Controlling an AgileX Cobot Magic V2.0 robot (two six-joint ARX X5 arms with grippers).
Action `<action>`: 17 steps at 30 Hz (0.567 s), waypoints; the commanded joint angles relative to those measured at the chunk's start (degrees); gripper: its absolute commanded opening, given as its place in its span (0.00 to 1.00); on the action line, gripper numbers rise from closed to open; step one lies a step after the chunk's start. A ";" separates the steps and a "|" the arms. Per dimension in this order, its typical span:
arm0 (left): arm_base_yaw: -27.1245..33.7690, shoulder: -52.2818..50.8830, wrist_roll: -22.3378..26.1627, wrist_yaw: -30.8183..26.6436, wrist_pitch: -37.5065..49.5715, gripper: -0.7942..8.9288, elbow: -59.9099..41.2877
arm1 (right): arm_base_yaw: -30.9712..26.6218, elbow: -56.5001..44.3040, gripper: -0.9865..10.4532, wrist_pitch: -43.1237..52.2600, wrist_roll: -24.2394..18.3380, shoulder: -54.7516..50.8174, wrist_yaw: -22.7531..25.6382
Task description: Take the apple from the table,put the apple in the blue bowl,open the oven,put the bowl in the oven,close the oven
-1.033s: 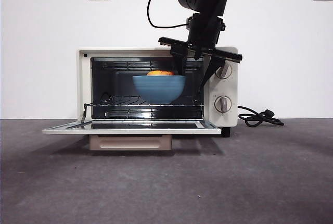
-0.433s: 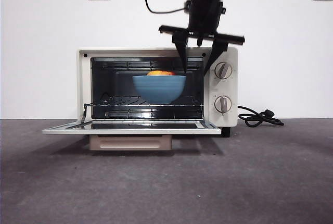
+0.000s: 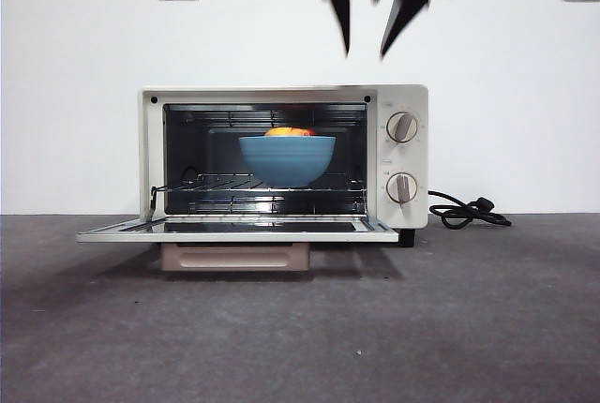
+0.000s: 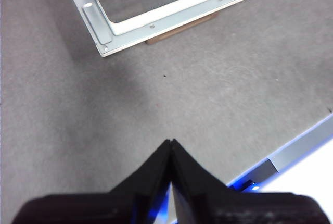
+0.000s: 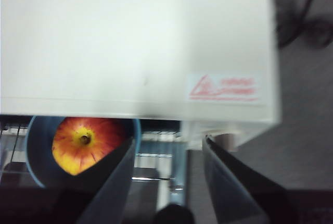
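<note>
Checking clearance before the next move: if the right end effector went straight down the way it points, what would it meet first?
Probably the oven roof: the right end effector hangs open just above it, though depth is unclear.

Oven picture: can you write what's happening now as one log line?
blue bowl with apple: on oven rack | door: open | right claw: open, above oven | left claw: shut, over table

Oven (image 3: 281, 164) door (image 3: 234, 228) down flat, juts out over table (image 3: 300, 328), blocks low approach. I see blue bowl (image 3: 287, 160) filling middle of rack; gaps either side, some headroom above. Right gripper (image 3: 375, 19) high above oven top, jaws apart. Table in front bare, open passage.
</note>
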 commanded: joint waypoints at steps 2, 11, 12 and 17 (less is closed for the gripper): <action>0.83 4.07 1.29 -0.17 2.86 0.08 -0.33 | 0.55 0.31 0.28 -1.88 -8.90 -3.61 3.98; 9.03 15.21 1.46 9.81 9.64 0.07 -0.33 | -1.49 -0.07 0.07 -9.35 -14.47 -9.51 7.63; 10.32 16.46 1.44 11.93 10.10 0.07 -0.35 | -1.66 -0.20 0.08 -10.12 -15.06 -10.03 7.78; 14.47 22.12 1.40 18.21 12.79 0.07 -0.35 | -3.54 -4.37 0.08 -10.80 -16.68 -13.99 7.76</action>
